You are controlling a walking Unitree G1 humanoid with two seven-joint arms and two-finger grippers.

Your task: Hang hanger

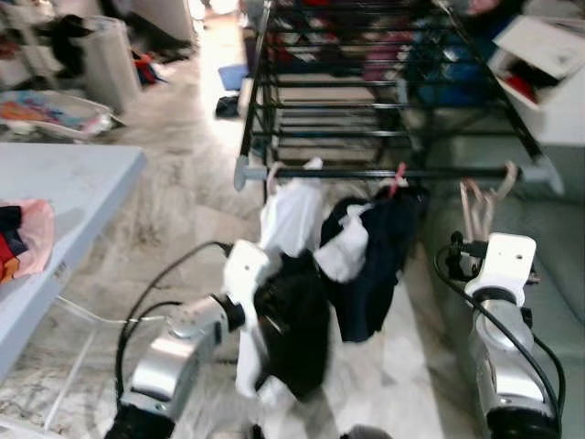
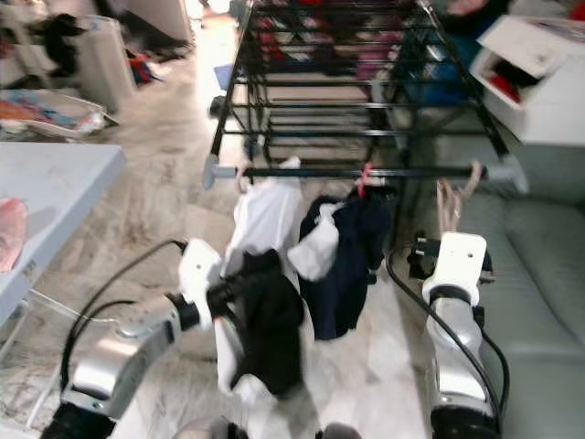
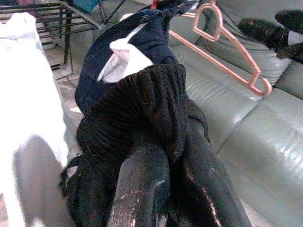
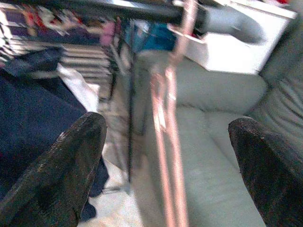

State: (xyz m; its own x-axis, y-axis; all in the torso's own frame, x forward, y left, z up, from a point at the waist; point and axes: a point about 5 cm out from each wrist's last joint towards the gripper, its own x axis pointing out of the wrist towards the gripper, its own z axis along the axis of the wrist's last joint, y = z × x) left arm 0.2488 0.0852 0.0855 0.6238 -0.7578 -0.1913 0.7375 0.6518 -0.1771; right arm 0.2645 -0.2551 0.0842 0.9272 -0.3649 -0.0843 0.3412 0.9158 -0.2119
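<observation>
A black drying rack's front rail (image 1: 393, 172) carries a white garment (image 1: 292, 215) and a navy garment (image 1: 375, 265) on hangers. An empty pink hanger (image 1: 475, 206) hangs from the same rail near its right end. My left gripper (image 3: 175, 189) is shut on a black ribbed garment (image 1: 297, 320), held low in front of the white one. My right gripper (image 4: 165, 165) is open, its fingers (image 4: 71, 165) spread either side of the pink hanger (image 4: 165, 142) without touching it. In the left wrist view, the pink hanger (image 3: 227, 52) hangs beside the navy garment (image 3: 142, 38).
A grey-green sofa (image 1: 539, 238) stands to the right, under and behind the rack's end. A light blue table (image 1: 55, 183) with clothes on it is at the left. An open white box (image 1: 548, 82) is at the back right. Marble floor lies between, with clutter far behind.
</observation>
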